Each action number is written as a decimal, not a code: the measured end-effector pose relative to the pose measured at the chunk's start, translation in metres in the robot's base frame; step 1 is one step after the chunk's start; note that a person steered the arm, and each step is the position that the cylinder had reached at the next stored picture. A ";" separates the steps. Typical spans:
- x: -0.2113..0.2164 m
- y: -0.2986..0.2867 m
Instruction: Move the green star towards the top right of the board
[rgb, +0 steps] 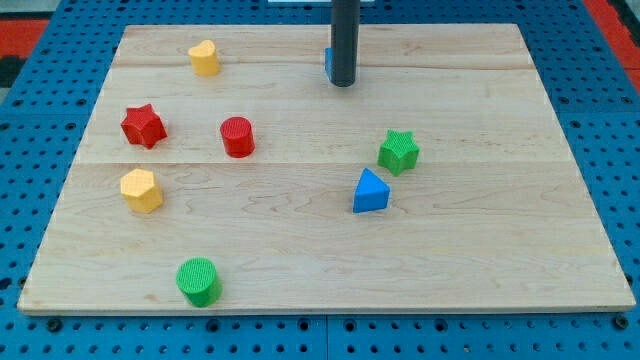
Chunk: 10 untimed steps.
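Observation:
The green star (398, 151) lies on the wooden board (480, 240), right of centre. My tip (342, 83) stands near the view's top centre, up and to the left of the star, well apart from it. A blue block (328, 63) is mostly hidden behind the rod, touching or very close to it; its shape cannot be made out.
A blue triangular block (370, 191) lies just below-left of the star. A red cylinder (237, 136) and a red star (143, 125) lie to the left. A yellow heart-like block (204, 58), a yellow hexagon (141, 190) and a green cylinder (198, 281) also lie to the left.

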<state>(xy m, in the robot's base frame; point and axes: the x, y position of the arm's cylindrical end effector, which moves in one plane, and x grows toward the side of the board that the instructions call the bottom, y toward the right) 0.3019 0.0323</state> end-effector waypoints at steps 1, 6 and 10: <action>0.000 0.011; 0.146 -0.021; 0.097 0.098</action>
<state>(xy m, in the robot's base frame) 0.3993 0.1299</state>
